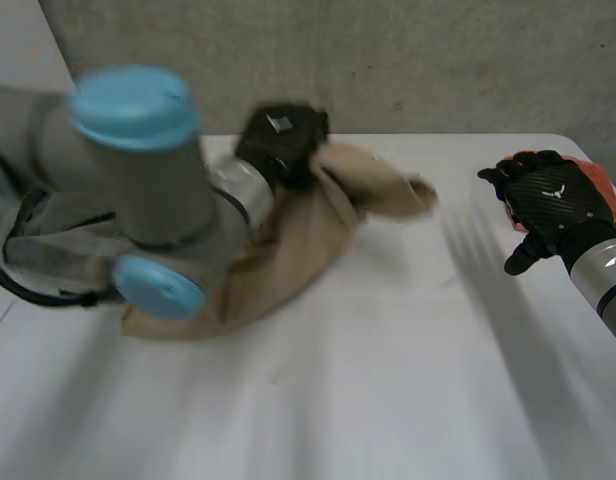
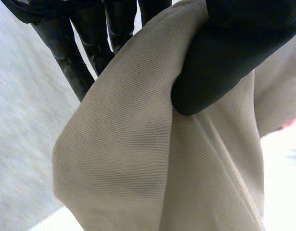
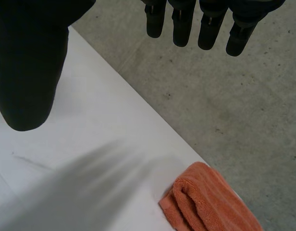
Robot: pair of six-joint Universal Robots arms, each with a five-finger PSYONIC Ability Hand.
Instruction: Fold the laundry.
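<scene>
A tan cloth (image 1: 298,245) lies bunched on the white table (image 1: 388,380), left of the middle. My left hand (image 1: 281,142) is at its far edge, lifting a fold of it. In the left wrist view the thumb (image 2: 220,72) presses the tan cloth (image 2: 148,159) against the fingers (image 2: 71,53), so the hand is shut on the cloth. My right hand (image 1: 548,200) hovers above the table's right side, apart from the cloth. Its fingers (image 3: 201,29) and thumb (image 3: 28,72) are straight and hold nothing.
A folded orange towel (image 3: 205,204) lies at the table's right edge, partly behind my right hand (image 1: 600,185). My left arm (image 1: 138,180) crosses over the cloth's left part. Grey floor (image 3: 234,106) lies beyond the table edge.
</scene>
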